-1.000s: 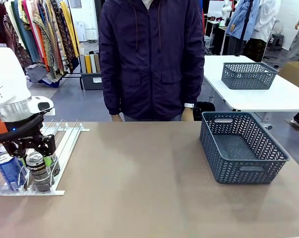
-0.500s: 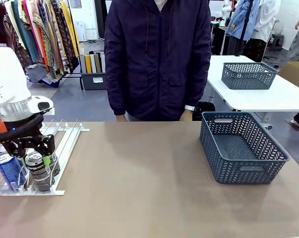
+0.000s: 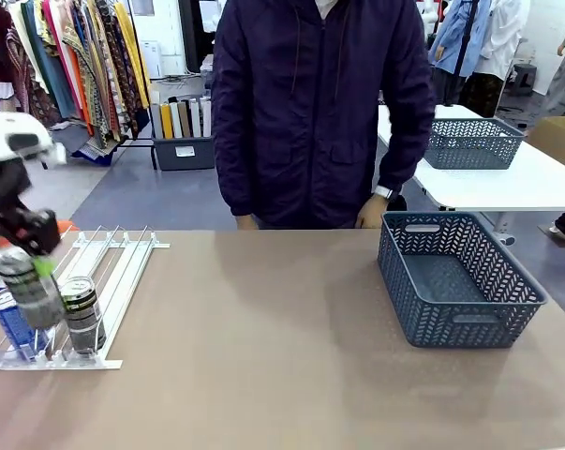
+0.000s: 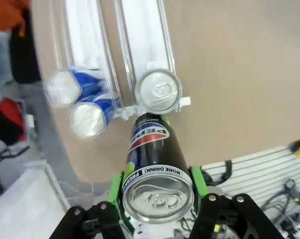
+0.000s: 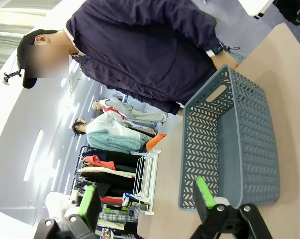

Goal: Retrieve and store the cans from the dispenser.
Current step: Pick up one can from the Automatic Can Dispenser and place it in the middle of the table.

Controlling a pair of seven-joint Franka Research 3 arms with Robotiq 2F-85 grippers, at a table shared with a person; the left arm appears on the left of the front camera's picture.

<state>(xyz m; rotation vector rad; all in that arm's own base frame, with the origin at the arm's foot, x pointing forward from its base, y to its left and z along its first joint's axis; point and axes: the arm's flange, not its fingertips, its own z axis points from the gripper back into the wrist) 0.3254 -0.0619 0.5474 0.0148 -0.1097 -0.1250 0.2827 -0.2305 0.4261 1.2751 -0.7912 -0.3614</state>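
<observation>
My left gripper (image 3: pixel 27 274) is shut on a black-and-grey can (image 3: pixel 24 286), which hangs tilted just above the front end of the dispenser (image 3: pixel 113 272) at the table's left. In the left wrist view the green pads (image 4: pixel 116 186) clamp this can (image 4: pixel 154 159) on both sides below its silver top. Under it, another black-and-grey can (image 3: pixel 81 312) stands in a rail at the dispenser's front, with a blue can (image 3: pixel 14 323) to its left. The left wrist view shows that standing can (image 4: pixel 158 89) and two blue cans (image 4: pixel 65 87) from above. My right gripper (image 5: pixel 147 199) is open and holds nothing.
A dark grey mesh basket (image 3: pixel 507 281) stands on the right of the table, also seen in the right wrist view (image 5: pixel 229 144). A person in a dark jacket (image 3: pixel 310 103) stands at the far edge, hands low. A second basket (image 3: pixel 469 142) sits on a white table behind.
My left gripper has lifted the can up and to the left out of the dispenser; a can behind it now stands at the front. The person has shifted to the right.
</observation>
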